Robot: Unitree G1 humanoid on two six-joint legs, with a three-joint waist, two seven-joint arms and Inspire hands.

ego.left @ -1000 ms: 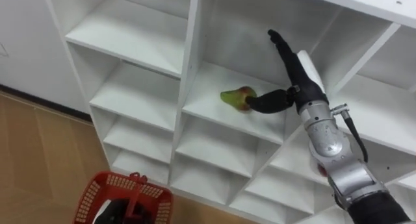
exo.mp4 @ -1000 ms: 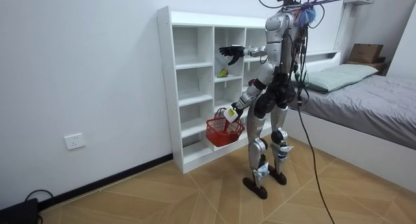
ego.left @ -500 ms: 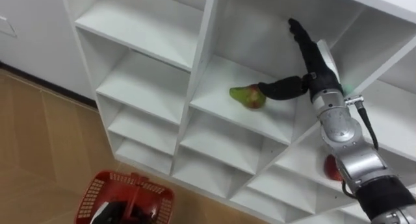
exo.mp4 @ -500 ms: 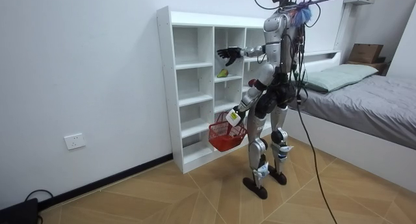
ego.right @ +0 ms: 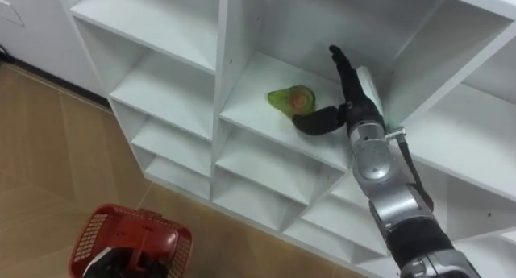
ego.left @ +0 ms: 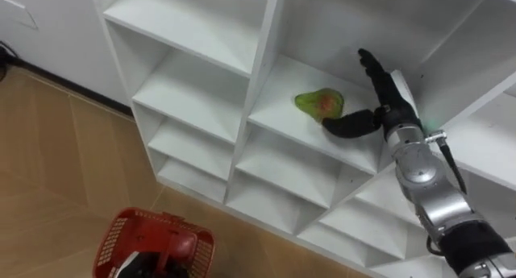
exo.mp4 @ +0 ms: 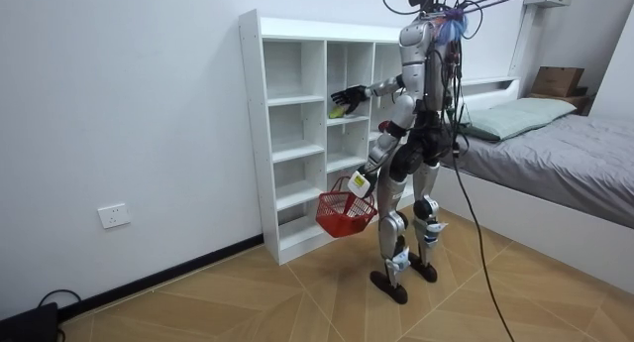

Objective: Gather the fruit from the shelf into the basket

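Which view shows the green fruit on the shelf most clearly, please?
The left eye view: the green fruit lies whole and close on the shelf, the right hand open beside it. The right eye view shows nearly the same. In the room view it is a distant speck by the hand.

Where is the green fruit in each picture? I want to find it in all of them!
Left eye view: green fruit right of centre, on a white shelf, beside the right hand.
Right eye view: green fruit just above centre, on the same shelf.
Room view: green fruit, a tiny speck by the outstretched right hand.
Shared landmark: the red basket, lower than the fruit in all three.
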